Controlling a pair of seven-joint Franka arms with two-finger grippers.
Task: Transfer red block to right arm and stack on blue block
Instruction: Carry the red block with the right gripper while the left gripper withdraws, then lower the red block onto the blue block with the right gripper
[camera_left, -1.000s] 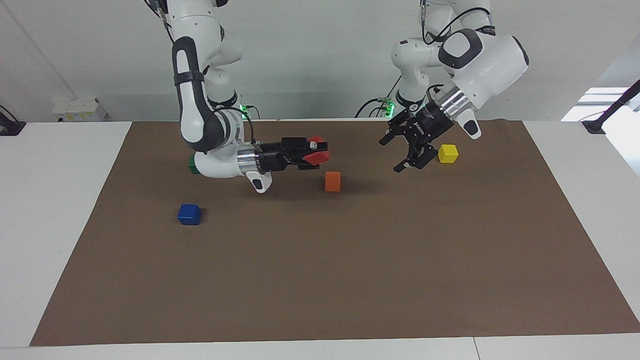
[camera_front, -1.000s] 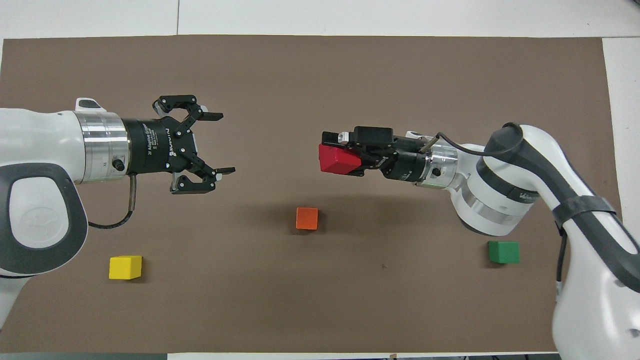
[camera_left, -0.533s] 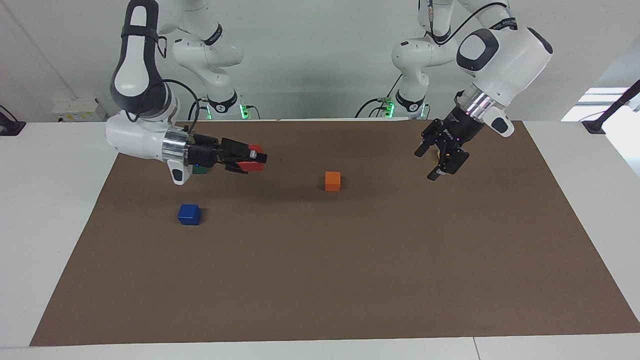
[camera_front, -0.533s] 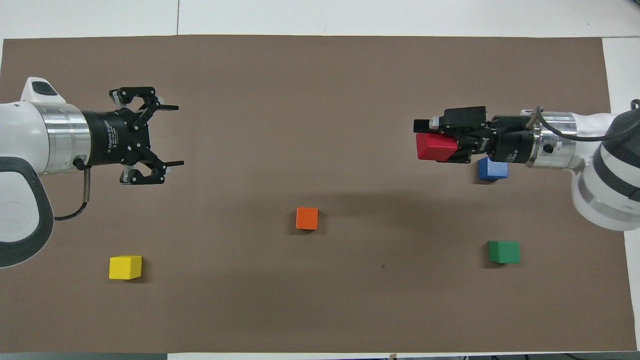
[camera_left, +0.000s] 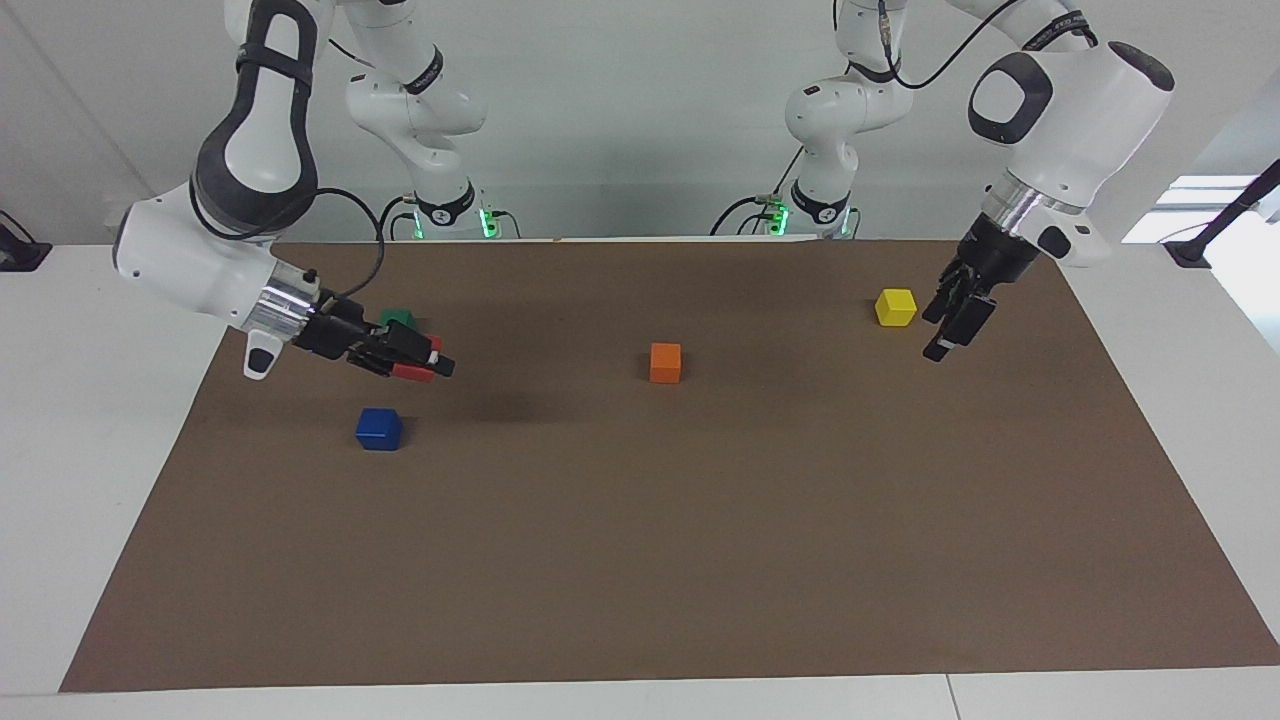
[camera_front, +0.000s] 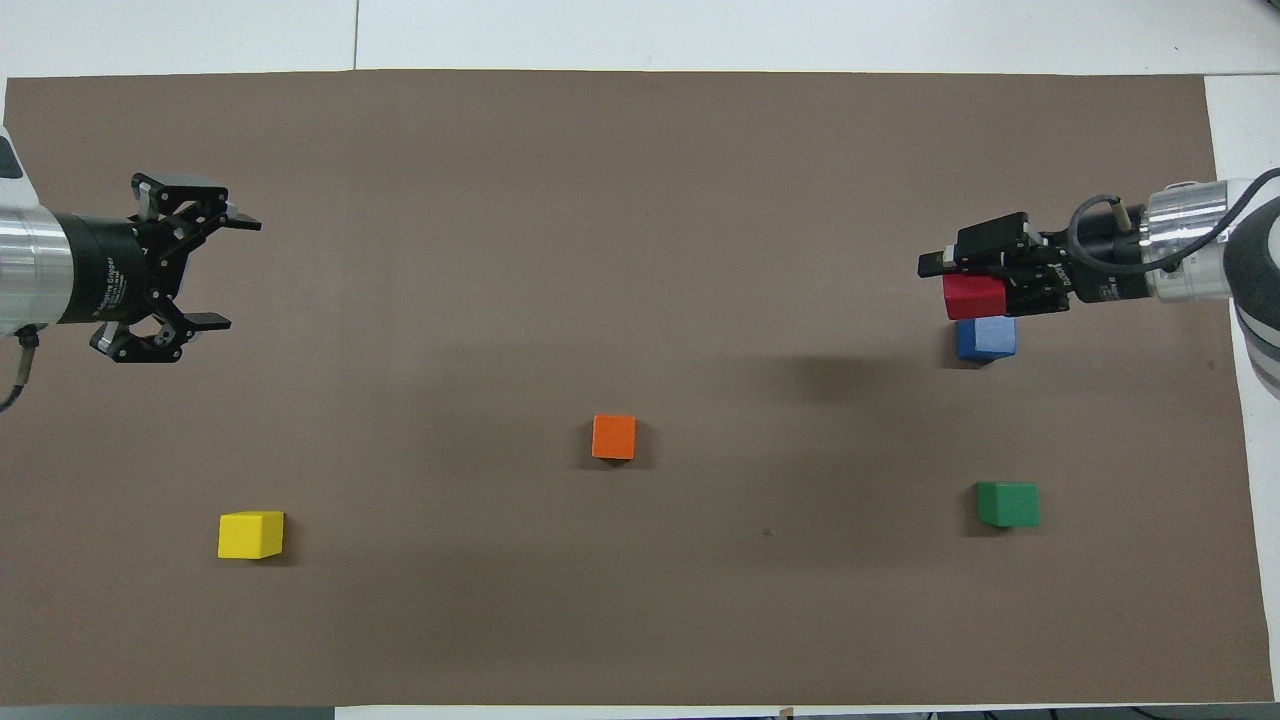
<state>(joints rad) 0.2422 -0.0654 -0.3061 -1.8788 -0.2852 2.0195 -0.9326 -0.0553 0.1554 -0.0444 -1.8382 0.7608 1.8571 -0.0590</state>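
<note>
The red block (camera_left: 414, 371) is clamped in the jaws of the right gripper (camera_left: 420, 362), raised above the worktop (camera_left: 700, 560) and close over the blue block (camera_left: 379, 428). A second ago this gripper held the block near the middle, above the orange block (camera_left: 665, 362); it has since swung to the right arm's end. Whether red is squarely above blue is hard to judge, as overhead it overlaps only one edge. The handover looks finished, leaving alignment, lowering and release. The left gripper (camera_left: 955, 318), jaws open and empty, has drawn back beside the yellow block (camera_left: 895, 307) and is still drawing back. The green block (camera_left: 398, 318) sits nearer the robots.
</note>
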